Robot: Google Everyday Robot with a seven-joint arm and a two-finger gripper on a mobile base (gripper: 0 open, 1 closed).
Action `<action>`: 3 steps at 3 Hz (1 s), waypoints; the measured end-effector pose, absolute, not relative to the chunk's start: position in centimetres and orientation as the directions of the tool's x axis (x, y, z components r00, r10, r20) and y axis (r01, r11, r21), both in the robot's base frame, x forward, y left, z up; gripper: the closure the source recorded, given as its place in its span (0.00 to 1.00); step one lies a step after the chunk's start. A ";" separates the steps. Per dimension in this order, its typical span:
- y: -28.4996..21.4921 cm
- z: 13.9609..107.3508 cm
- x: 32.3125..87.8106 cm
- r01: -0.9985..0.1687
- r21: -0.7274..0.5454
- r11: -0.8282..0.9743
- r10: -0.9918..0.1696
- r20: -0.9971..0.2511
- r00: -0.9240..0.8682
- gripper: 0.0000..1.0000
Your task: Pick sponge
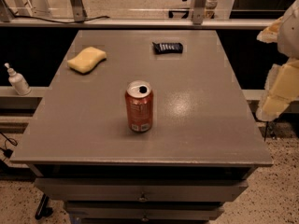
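The pale-yellow sponge (87, 59) lies flat on the grey table (196, 125) near its far left corner. It is a rounded rectangle with pinched-in sides. My gripper (276, 62) hangs at the right edge of the view, beyond the table's right side and far from the sponge. Its two pale-yellow blocky fingers (279, 93) stand apart with nothing between them.
A red soda can (139, 106) stands upright in the middle of the table. A small dark packet (167, 47) lies at the far centre. A white pump bottle (17, 80) stands on a ledge to the left. Drawers sit below the table's front edge.
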State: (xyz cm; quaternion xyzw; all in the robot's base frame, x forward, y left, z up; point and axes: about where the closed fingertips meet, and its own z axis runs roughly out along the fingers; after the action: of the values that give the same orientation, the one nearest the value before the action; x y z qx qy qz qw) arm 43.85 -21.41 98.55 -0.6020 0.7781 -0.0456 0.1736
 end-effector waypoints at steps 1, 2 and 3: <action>-21.4 98.6 43.9 -0.921 -0.280 0.271 -0.953 -0.215 -0.215 0.00; -20.3 99.1 46.6 -0.922 -0.310 0.234 -0.947 -0.289 -0.143 0.00; -16.3 99.6 51.3 -0.920 -0.358 0.160 -0.915 -0.405 -0.002 0.00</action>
State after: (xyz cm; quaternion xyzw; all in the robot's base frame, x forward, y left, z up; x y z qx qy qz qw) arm 51.33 -16.31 99.64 -0.6481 0.7076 0.0048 0.2815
